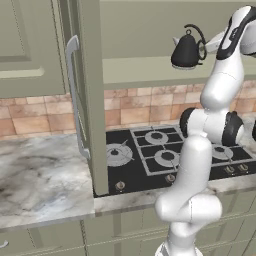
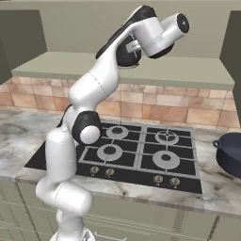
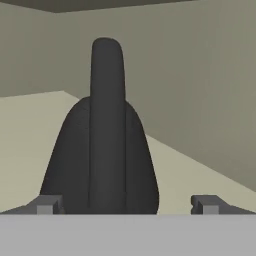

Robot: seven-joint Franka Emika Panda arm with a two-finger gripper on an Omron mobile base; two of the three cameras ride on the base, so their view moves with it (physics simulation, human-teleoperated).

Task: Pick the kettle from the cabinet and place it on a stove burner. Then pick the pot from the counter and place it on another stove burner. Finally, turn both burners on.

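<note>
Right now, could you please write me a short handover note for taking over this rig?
Pincer: open, holding nothing, level with the kettle, one fingertip on either side of its handle; not closed on it.
Kettle: upright on the shelf of the cabinet, whose door stands open.
Pot: on the counter to the right of the stove.
Large stove burner: bare, like the other burners.
Done: cabinet opened, pincer brought up to the kettle.
Left: grasp the kettle and set it on a burner, move the pot to another burner, turn both burners on.
</note>
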